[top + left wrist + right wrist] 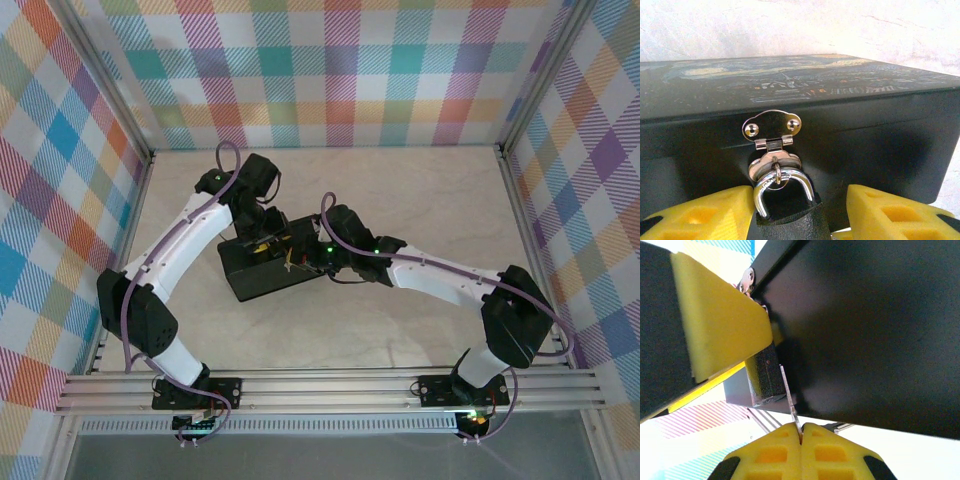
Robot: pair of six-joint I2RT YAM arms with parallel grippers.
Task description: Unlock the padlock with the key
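Yellow-padded fingers (715,215) of the left end effector (800,207) are set either side of the padlock (790,217), low centre of the left wrist view. The jaws are held partway apart, with one pad against the dark body and a sliver of gap at the other, so a firm grip cannot be told. The silvery shackle (807,187) is hooked through the hasp (771,125) on the front of the black box (880,135), which is rested on the pale table (790,25). Over in the right wrist view, the right end effector (801,437) is closed tight at bottom centre. A thin metal key (789,392) is pinched there, its blade laid up alongside the padlock's lower edge. Whether it is in the keyhole cannot be made out.
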